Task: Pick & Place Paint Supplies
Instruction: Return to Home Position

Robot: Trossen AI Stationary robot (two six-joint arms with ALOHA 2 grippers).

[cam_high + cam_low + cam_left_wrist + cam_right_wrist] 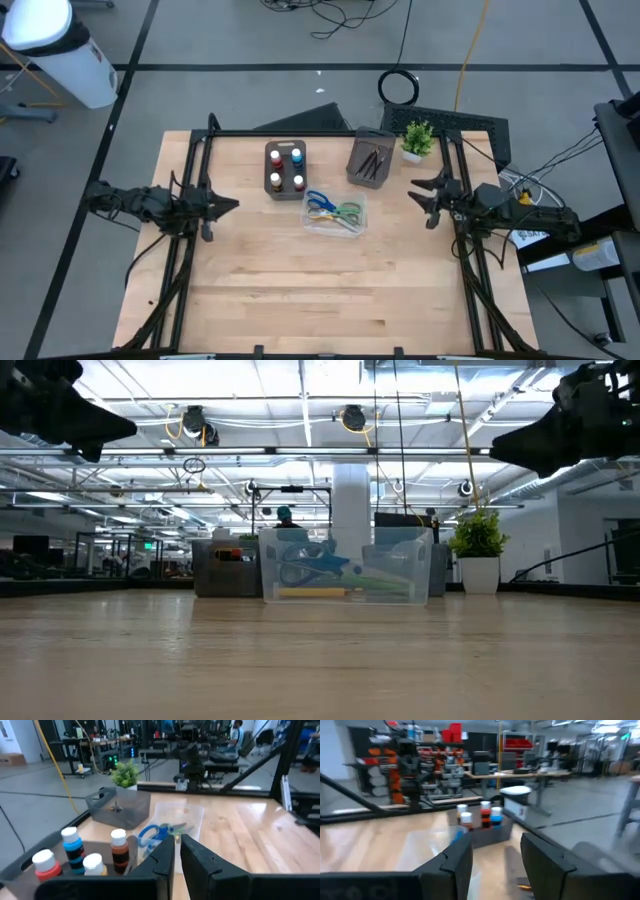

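Several small paint bottles (285, 168) stand upright in a dark tray near the table's far edge; the left wrist view shows them close by (80, 855). Thin dark brushes (371, 160) lie in a second dark tray. Blue and green scissors (333, 210) lie in a clear plastic box (340, 565). My left gripper (232, 205) hovers shut, left of the bottles, pointing right. My right gripper (422, 200) hovers open, right of the box, pointing left. Both are well above the table top and touch nothing.
A small green potted plant (417, 140) stands at the far right, beside the brush tray. Dark frame rails (190, 190) run along the table's left and right sides. The near half of the wooden table (320, 300) is bare.
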